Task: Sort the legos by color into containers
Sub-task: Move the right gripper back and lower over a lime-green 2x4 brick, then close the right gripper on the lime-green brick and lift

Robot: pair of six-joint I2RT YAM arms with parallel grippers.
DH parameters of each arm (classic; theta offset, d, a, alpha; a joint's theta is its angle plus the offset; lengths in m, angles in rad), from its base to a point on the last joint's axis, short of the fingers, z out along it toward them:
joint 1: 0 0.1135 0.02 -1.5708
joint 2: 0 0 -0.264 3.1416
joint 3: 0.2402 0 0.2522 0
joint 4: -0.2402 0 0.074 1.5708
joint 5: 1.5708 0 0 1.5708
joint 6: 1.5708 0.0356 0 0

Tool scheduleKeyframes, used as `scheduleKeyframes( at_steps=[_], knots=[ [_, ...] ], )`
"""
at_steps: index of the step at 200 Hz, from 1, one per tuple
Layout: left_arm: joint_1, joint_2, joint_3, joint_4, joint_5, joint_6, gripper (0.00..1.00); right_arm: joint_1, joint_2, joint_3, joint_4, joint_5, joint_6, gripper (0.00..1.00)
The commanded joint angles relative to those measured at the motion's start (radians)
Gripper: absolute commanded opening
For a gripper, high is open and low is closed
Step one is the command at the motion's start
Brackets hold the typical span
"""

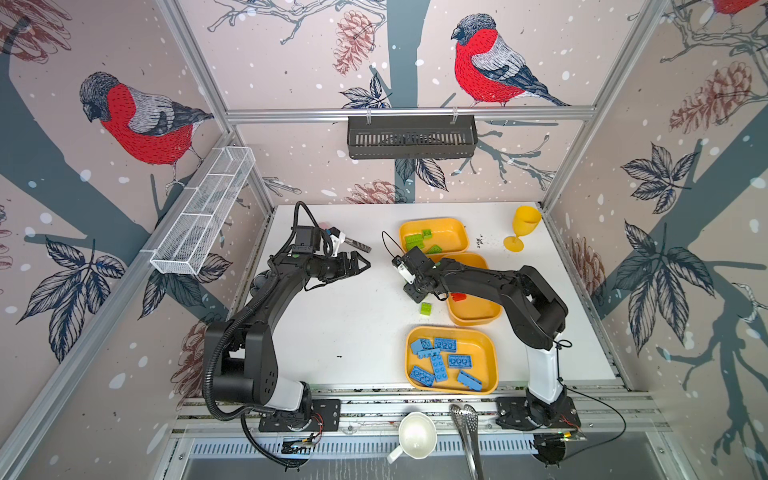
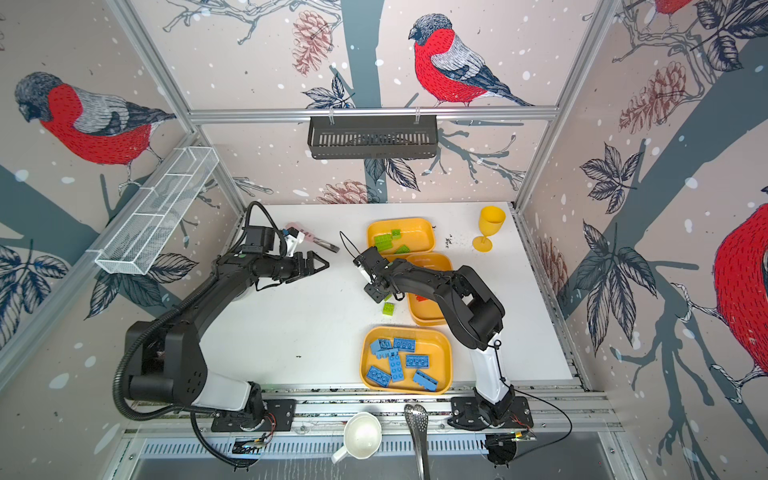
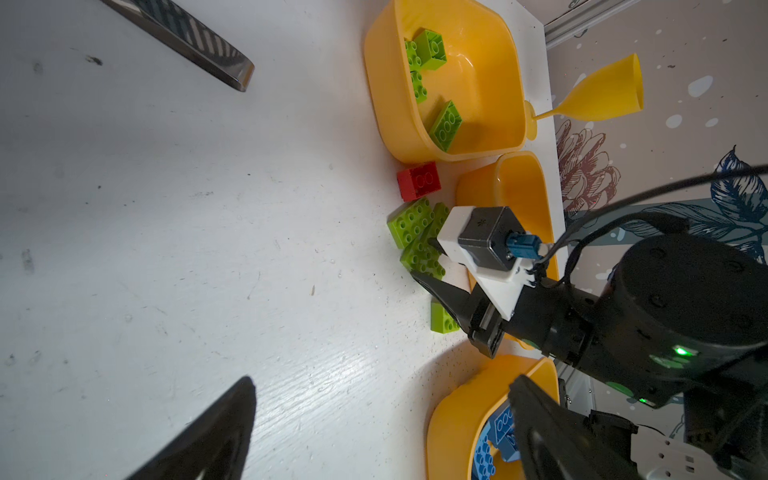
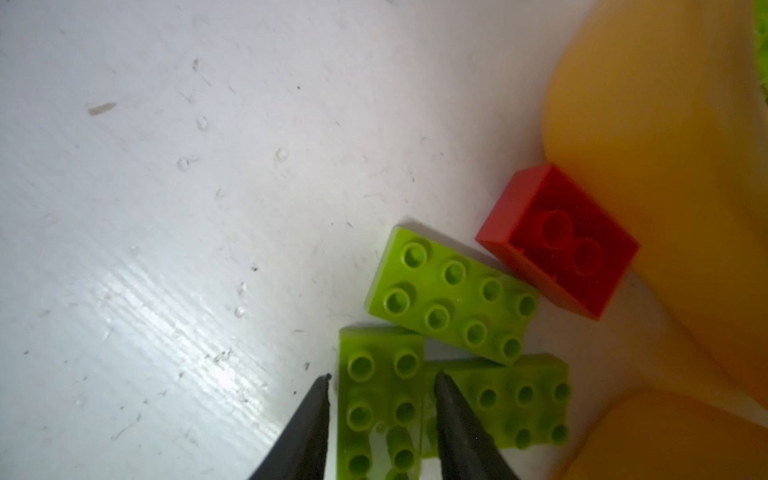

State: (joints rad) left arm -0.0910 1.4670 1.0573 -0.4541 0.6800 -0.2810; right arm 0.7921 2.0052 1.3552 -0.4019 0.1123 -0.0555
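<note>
Three yellow-orange containers line the right side in both top views: the far one (image 1: 455, 237) holds green legos (image 1: 414, 240), the middle one (image 1: 473, 311) a red lego (image 1: 458, 296), the near one (image 1: 486, 347) several blue legos (image 1: 439, 365). Beside the trays lie a red lego (image 4: 557, 241) and three green ones on the table. My right gripper (image 4: 382, 376) points down with its fingers astride one green lego (image 4: 380, 411), one finger at its side and the other a sliver off. Another green lego (image 1: 426, 308) sits loose nearby. My left gripper (image 3: 382, 382) hangs open and empty over bare table.
A yellow goblet (image 1: 524, 226) stands at the far right corner. A dark metal tool (image 1: 358, 246) lies near my left gripper. A white wire basket (image 1: 203, 212) and a black basket (image 1: 411, 137) hang on the walls. A white cup (image 1: 417, 434) and slotted spoon (image 1: 464, 417) sit beyond the front edge.
</note>
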Motion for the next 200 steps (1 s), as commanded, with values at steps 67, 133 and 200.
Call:
scheduleKeyframes(
  at_steps=[67, 133, 200],
  knots=[
    [0.002, 0.003, 0.008, 0.011, 0.007, 0.013, 0.95, 0.007, -0.058, -0.052, -0.078, -0.142, 0.018, 0.45],
    [0.003, 0.028, 0.050, -0.030, 0.045, 0.035, 0.94, 0.034, -0.020, 0.021, -0.093, -0.218, 0.019, 0.46],
    [0.003, 0.024, 0.045, 0.041, -0.012, -0.016, 0.93, 0.094, -0.051, 0.133, -0.163, -0.057, 0.125, 0.54]
  ],
)
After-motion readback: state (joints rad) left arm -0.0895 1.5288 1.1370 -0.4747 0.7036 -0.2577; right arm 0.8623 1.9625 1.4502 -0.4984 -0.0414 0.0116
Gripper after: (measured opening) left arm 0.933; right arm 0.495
